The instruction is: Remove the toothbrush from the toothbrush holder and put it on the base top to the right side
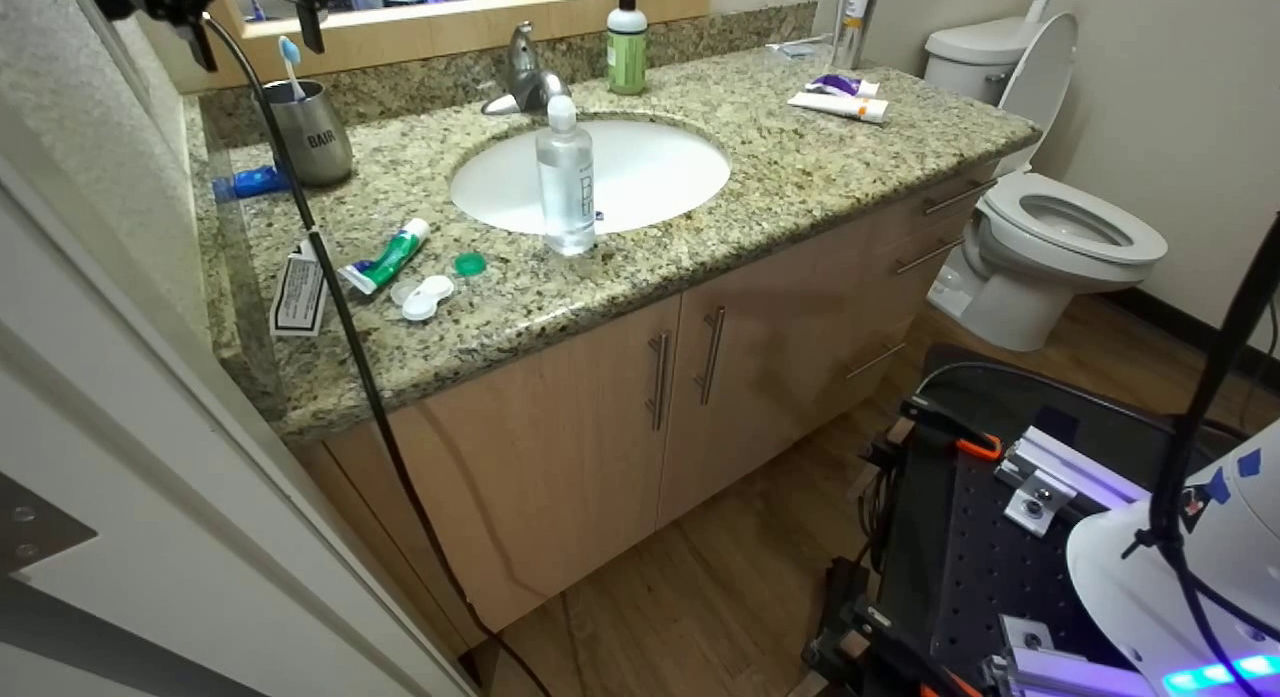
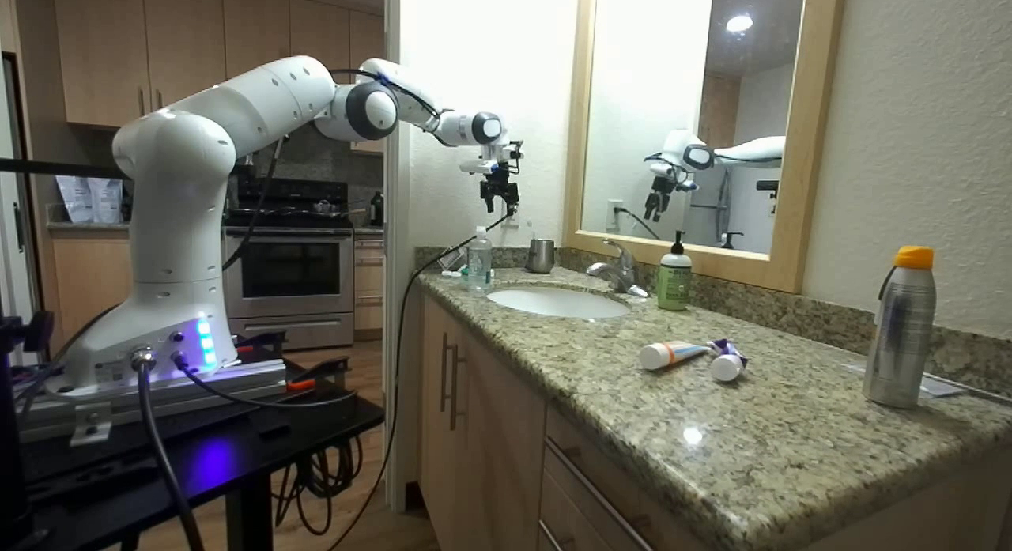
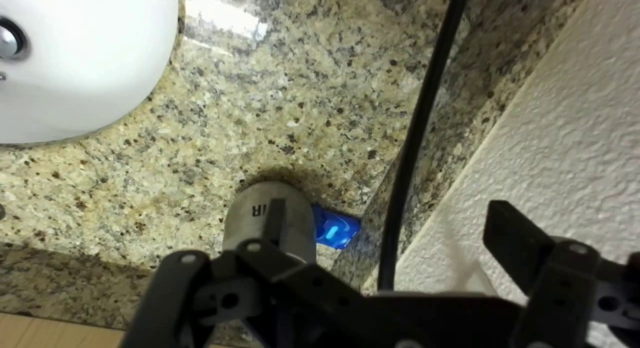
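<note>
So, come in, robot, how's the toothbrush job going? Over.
Hand open, empty, above the countertop. Toothbrush leaning in its holder. Black cable nearby, possibly in the way.

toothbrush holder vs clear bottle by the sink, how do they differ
The toothbrush holder is metallic grey and open-topped; the clear bottle is transparent with a whitish cap. The holder is squat and wide, the bottle taller and slimmer. The holder, a toothbrush in it, stands in the back corner; the bottle in front of the sink. Both stand upright on the granite countertop and carry dark lettering.
</note>
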Tool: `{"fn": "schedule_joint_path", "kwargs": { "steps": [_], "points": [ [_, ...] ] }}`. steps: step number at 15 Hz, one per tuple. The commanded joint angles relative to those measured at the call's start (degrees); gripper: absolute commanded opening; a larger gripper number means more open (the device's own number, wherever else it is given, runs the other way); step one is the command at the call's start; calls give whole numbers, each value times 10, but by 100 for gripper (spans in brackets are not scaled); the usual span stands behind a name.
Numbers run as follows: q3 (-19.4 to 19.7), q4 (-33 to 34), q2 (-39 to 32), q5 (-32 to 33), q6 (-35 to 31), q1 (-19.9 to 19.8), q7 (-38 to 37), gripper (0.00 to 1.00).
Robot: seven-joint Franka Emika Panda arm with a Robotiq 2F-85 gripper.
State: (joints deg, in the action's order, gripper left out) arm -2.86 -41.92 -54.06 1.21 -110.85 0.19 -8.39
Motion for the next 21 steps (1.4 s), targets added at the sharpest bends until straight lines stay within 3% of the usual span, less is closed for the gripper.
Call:
{"fn": "schedule_joint_path", "kwargs": {
  "steps": [1,6,10,15,21],
  "points": [
    [-1,-2,31,-11,-14,-12,-14,100],
    [42,20,41,22,-59,-11,-100,100],
    [88,30,23,62,-23,-9,-162,100],
    [68,56,-17,21,84,-29,-144,100],
    [44,83,-55,-25,90,-31,-133,100]
  ]
}}
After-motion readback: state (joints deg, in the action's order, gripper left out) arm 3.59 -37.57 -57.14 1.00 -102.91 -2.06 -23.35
